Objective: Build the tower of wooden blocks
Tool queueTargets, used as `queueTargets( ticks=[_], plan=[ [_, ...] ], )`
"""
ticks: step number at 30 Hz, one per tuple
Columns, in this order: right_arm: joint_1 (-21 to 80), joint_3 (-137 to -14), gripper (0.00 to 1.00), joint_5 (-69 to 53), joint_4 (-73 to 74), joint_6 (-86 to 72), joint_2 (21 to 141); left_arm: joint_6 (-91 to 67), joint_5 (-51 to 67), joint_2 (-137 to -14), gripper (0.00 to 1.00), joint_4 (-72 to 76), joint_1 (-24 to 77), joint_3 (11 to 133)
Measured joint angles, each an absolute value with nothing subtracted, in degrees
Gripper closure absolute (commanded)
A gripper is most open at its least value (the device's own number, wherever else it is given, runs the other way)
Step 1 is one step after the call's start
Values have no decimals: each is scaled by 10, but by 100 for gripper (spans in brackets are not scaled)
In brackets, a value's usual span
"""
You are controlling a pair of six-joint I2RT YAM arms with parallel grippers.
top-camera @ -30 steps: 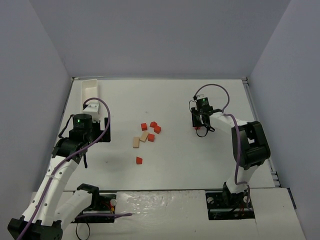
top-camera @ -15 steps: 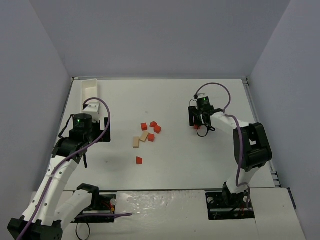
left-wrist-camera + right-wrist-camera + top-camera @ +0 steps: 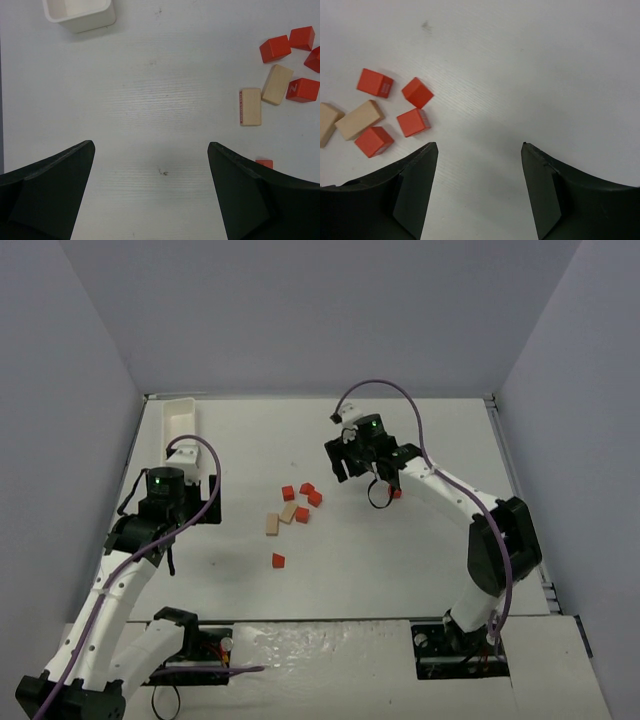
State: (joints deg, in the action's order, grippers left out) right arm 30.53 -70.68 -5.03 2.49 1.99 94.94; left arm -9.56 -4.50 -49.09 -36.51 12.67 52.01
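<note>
The tray (image 3: pixel 180 418) sits in the far left corner of the table (image 3: pixel 430 550). Everything else is easiest to place from there.

The blocks are loose, lying well to the right of the tray and nearer the arms. Four red cubes (image 3: pixel 307 489) and two tan bars (image 3: pixel 287 512) huddle together, each flat on the table and none resting on another. The bars are on the side of the huddle nearer the tray. A fifth red cube (image 3: pixel 278 561) lies alone, farther from the tray than the huddle and closer to the arm bases. A sixth red cube (image 3: pixel 396 493) lies much farther right of the tray, partly hidden by the right arm (image 3: pixel 450 485) and its black strap (image 3: pixel 400 400).

The left gripper (image 3: pixel 150 144) hangs just on the near side of the tray. Its jaws are spread wide with only bare table between them.

The right gripper (image 3: pixel 479 145) hovers beyond the huddle as seen from the tray, between the huddle and the sixth red cube. Its jaws stand apart and nothing is held between them. Its wrist view shows the huddle off to one side.
</note>
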Motion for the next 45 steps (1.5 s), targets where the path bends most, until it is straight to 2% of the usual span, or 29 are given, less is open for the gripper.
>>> queueTargets(
  ticks=[12, 29, 31, 33, 38, 41, 45],
  plan=[
    [391, -780, 40, -99, 51, 91, 1104, -96, -45, -505, 5, -365, 126, 520],
    [402, -809, 50, -98, 55, 97, 1158, -96, -45, -510, 5, -365, 127, 520],
    [402, -810, 53, -97, 55, 96, 1161, -96, -45, -510, 5, -365, 127, 520],
    [402, -811, 61, -95, 55, 95, 1163, -96, -45, -510, 5, -365, 127, 520],
    [402, -814, 93, -87, 54, 90, 1163, -96, -45, -510, 5, -365, 127, 520],
    [402, -814, 100, -74, 54, 84, 1163, -96, -45, -510, 5, -365, 127, 520],
    [402, -810, 100, -38, 51, 64, 1160, -96, -45, -510, 5, -365, 127, 520]
  ],
)
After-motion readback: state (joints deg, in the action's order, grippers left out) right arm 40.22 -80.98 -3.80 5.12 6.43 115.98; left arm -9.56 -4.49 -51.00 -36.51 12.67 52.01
